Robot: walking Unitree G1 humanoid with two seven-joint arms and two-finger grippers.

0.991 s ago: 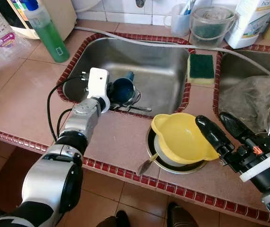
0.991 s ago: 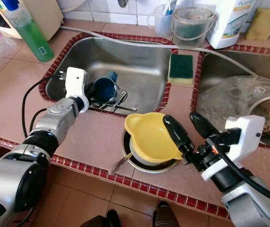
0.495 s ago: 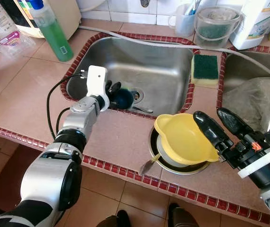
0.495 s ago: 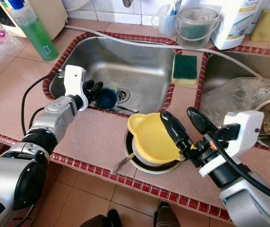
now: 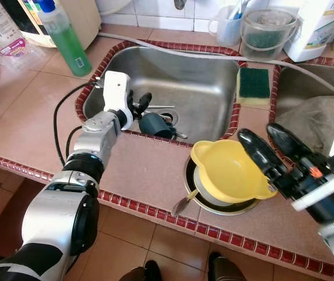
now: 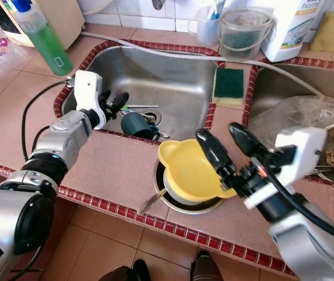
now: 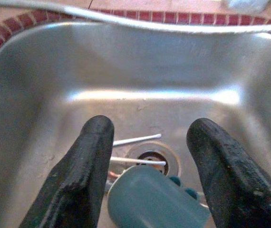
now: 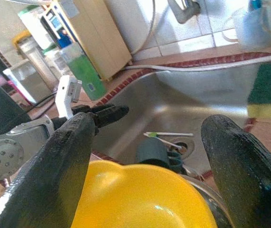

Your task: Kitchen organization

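Cup [image 5: 155, 124] lies tipped in the sink [image 5: 208, 88], your left claw [image 5: 140, 105] spread empty above it; your right claw [image 5: 275, 152], open, hovers by the yellow bowl.

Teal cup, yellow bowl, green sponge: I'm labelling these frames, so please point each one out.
teal cup [image 5: 156, 124], left eye view, on its side wall
yellow bowl [image 5: 228, 170], left eye view, on its inner surface
green sponge [image 6: 229, 82], right eye view, on its green top

Silver arms; black fingers [image 5: 145, 98]; white wrist housings
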